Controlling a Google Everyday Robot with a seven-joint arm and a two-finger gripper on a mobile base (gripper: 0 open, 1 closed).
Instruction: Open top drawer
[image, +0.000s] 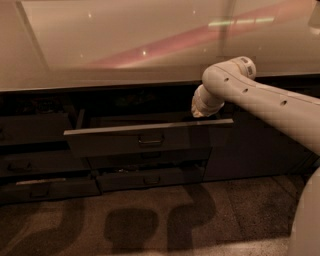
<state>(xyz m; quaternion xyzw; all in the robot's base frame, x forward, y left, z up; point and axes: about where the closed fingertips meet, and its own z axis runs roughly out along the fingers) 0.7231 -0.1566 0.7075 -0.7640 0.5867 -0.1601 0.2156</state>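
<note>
Two risks are looming: the top drawer (110, 142) is standing partly pulled out below the counter (125, 60); the gripper (199, 112) is dipping behind its right end, open or closed I cannot tell; pulling so off-centre is risking jamming or slipping free.

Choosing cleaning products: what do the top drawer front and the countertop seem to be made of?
The top drawer: probably matte dark grey laminate or painted board; flat, no glare. The countertop: glossy pale stone or glass, mirroring lights. The gripper reaches behind the drawer's right top edge.
</note>
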